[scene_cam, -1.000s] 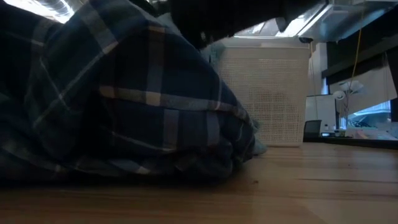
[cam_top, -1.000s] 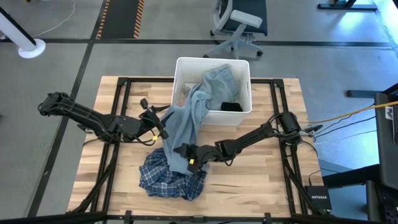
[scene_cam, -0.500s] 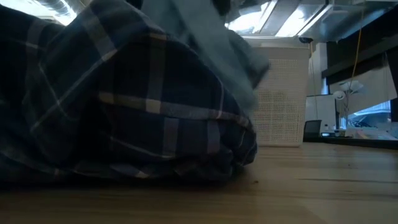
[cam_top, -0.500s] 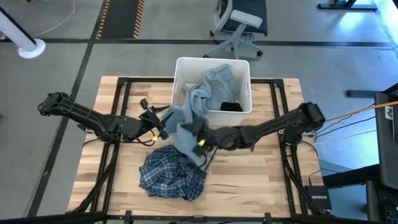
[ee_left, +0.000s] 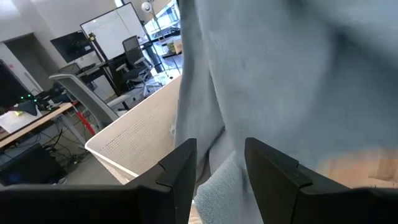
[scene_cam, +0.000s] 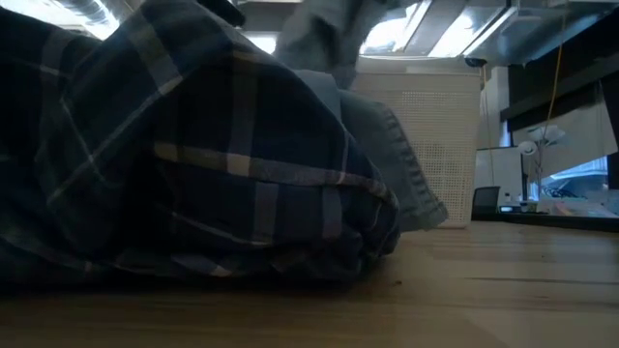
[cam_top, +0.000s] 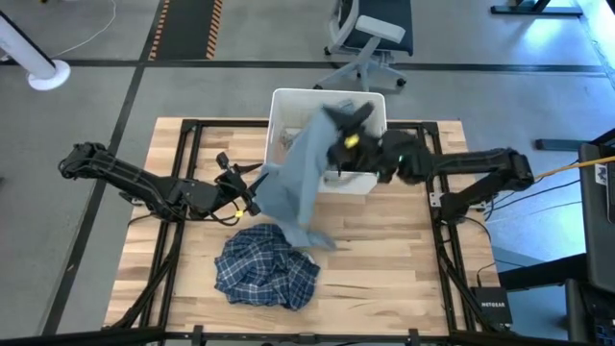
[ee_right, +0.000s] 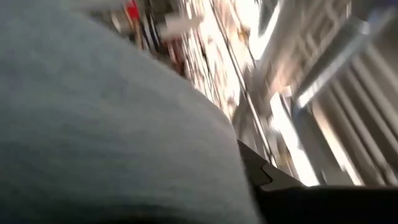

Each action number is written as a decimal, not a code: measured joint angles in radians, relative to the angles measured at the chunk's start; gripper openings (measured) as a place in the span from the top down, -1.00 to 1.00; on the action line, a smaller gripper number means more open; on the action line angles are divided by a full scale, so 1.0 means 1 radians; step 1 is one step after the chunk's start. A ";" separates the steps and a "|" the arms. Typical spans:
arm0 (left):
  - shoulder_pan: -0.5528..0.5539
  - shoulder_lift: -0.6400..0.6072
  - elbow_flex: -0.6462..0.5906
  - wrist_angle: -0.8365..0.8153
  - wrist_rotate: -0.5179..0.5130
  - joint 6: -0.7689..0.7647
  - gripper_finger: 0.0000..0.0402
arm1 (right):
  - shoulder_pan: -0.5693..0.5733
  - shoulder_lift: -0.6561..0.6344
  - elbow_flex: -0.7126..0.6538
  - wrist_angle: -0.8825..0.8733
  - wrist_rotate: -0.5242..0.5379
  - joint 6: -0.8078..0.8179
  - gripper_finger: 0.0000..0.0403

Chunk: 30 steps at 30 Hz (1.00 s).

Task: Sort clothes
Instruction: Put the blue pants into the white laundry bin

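The large grey-blue shirt (cam_top: 293, 178) hangs stretched between my two grippers, in front of the white bin (cam_top: 281, 106). My right gripper (cam_top: 341, 130) is up over the bin and shut on the shirt's upper part. My left gripper (cam_top: 248, 192) stands level at the shirt's left side, shut on it, with cloth between its fingers (ee_left: 180, 171). The blue-and-white plaid shirt (cam_top: 267, 271) lies crumpled on the table near the front and fills the low view (scene_cam: 193, 174). A dark piece (cam_top: 357, 165) lies in the bin. My left gripper pinches a fold at the shirt's left edge (ee_left: 219, 158) between its two fingers, coming level from the table's left. The cloth rises from there toward the bin. My right gripper holds a bunched upper part of the shirt (cam_top: 322, 125) above the bin; the cloth hides the place of contact. The shirt hangs below it, its tail (cam_top: 312, 235) down by the table.
The bin (scene_cam: 445, 145) stands at the table's far middle with other cloth in it. Bare wood (cam_top: 404, 259) lies to the right of the plaid shirt. An office chair (cam_top: 370, 38) stands beyond the table's far edge.
My right gripper has risen and swung from over the plaid shirt toward the far edge, up above the bin, turning as it went. The grey-blue shirt's lower part has been lifted off the plaid shirt and now hangs; the part at my left gripper stayed.
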 joint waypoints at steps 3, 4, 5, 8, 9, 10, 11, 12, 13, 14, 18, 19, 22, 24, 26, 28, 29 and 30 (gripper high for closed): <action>0.000 0.000 0.000 0.000 0.000 0.000 0.35 | -0.094 -0.021 0.000 -0.010 0.047 0.000 0.86; 0.000 0.000 0.000 0.000 0.000 0.000 0.35 | -0.125 -0.025 0.000 -0.011 0.062 0.001 0.86; 0.000 0.000 0.000 0.000 0.000 0.000 0.35 | -0.154 -0.029 0.000 -0.014 0.076 0.008 0.87; 0.000 0.000 0.000 0.000 0.000 0.000 0.35 | -0.237 -0.033 0.000 -0.063 0.091 0.065 0.87; 0.000 0.000 0.000 -0.001 0.000 0.000 0.35 | -0.262 -0.033 0.000 -0.092 0.089 0.092 0.87; 0.000 0.000 0.000 -0.001 0.000 0.000 0.35 | -0.286 -0.033 0.000 -0.122 0.086 0.122 0.86; 0.000 0.000 0.000 -0.001 0.000 0.001 0.35 | -0.309 -0.033 0.000 -0.154 0.082 0.150 0.85; 0.000 0.000 0.000 -0.001 0.000 0.002 0.35 | -0.329 -0.032 0.000 -0.189 0.080 0.181 0.84; 0.000 0.000 0.000 -0.001 0.000 0.002 0.35 | -0.350 -0.032 0.000 -0.227 0.079 0.218 0.84; 0.000 0.000 0.000 -0.002 0.000 0.002 0.35 | -0.369 -0.032 0.000 -0.267 0.071 0.257 0.84; 0.000 0.000 0.000 -0.002 0.000 0.003 0.35 | -0.428 -0.028 -0.001 -0.423 -0.020 0.464 0.82; 0.000 0.000 0.000 -0.002 0.000 0.003 0.35 | -0.437 -0.028 -0.001 -0.451 -0.040 0.511 0.80; 0.000 0.000 0.000 -0.002 0.000 0.003 0.35 | -0.463 -0.029 -0.001 -0.528 -0.089 0.617 0.71; 0.000 0.000 0.000 -0.002 0.000 0.003 0.35 | -0.473 -0.028 -0.001 -0.575 -0.094 0.670 0.61; 0.000 0.000 0.000 -0.002 0.000 0.001 0.35 | -0.483 -0.028 -0.001 -0.610 -0.094 0.710 0.49; 0.000 0.000 0.000 -0.002 0.000 0.001 0.35 | -0.483 -0.028 -0.001 -0.653 -0.093 0.723 0.35; 0.000 0.000 0.000 -0.002 0.000 0.001 0.35 | -0.483 -0.028 -0.001 -0.676 -0.093 0.729 0.28; 0.000 0.000 0.000 -0.002 0.000 0.000 0.35 | -0.482 -0.028 -0.001 -0.695 -0.094 0.735 0.21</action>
